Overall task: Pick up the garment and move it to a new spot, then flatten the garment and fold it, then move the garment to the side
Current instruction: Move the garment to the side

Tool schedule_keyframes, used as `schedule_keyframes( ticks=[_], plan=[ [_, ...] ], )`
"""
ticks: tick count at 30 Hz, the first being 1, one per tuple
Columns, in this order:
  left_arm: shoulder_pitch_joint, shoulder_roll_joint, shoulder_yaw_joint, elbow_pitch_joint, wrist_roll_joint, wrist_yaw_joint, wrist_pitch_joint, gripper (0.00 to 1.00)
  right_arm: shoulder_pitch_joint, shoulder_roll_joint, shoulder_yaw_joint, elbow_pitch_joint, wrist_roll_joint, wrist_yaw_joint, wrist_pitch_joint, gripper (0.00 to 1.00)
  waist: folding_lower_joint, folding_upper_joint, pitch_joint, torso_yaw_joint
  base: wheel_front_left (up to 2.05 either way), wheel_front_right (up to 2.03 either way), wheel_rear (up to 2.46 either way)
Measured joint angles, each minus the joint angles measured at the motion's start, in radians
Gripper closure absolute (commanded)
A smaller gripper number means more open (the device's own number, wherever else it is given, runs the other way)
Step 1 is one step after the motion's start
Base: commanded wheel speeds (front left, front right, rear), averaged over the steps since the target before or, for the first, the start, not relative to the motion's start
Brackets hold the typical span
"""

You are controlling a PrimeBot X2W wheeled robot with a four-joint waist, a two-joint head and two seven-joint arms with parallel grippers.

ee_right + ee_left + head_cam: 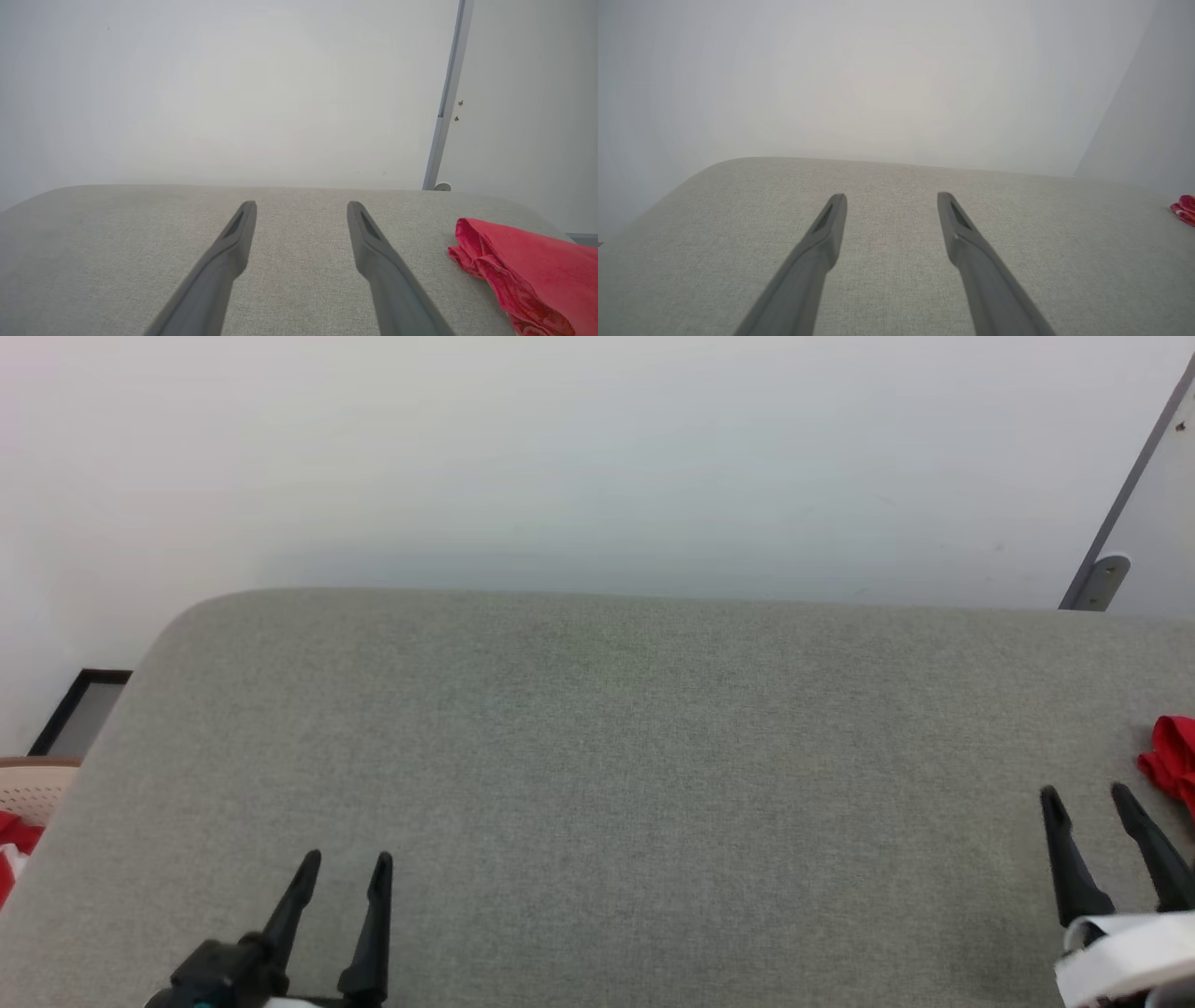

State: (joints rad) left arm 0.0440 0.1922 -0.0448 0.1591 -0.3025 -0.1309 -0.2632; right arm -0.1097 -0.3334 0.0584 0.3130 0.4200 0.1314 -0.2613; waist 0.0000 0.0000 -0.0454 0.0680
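Garment [1172,761] lies bunched at far right edge of tabletop [597,756], just beside our right hand [1084,790]. Left hand [347,856] well apart. Both spread wide, empty. We judge right hand placed nearest for pickup.

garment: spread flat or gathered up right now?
Gathered, not spread: the garment is a compact red mound with rolled edges on the grey surface. Frame crops it; neat fold or bunch, cannot tell.

I saw a tabletop [597,756] covered in matt grey woven cloth, slightly coarse. The garment [537,266] looked like soft red cloth, finely textured. The fingers [826,238] appeared smooth, matt dark plastic.
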Motion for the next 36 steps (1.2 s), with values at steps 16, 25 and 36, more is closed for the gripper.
schedule_keyframes(
  ticks=[16, 25, 36],
  plan=[
    [0.121, -0.023, 0.032, -0.107, -0.013, 0.0, 0.0, 0.0, 0.208, 0.088, -0.137, -0.297, -0.043, 0.0, 0.077, 0.0, 0.0, 0.0, -0.01, 0.018, 0.0, 0.0, 0.0],
    [0.125, -0.03, 0.036, -0.112, -0.014, 0.0, 0.0, 0.0, 0.239, 0.13, -0.16, -0.345, -0.052, 0.0, 0.096, 0.0, 0.0001, 0.0, -0.009, 0.019, 0.0, 0.0, 0.0],
    [0.121, -0.03, 0.036, -0.113, -0.015, 0.0, 0.0, 0.0, 0.242, 0.145, -0.161, -0.356, -0.052, 0.0, 0.104, 0.0, 0.0001, 0.0, -0.007, 0.017, 0.0, 0.0, 0.0]
  ],
)
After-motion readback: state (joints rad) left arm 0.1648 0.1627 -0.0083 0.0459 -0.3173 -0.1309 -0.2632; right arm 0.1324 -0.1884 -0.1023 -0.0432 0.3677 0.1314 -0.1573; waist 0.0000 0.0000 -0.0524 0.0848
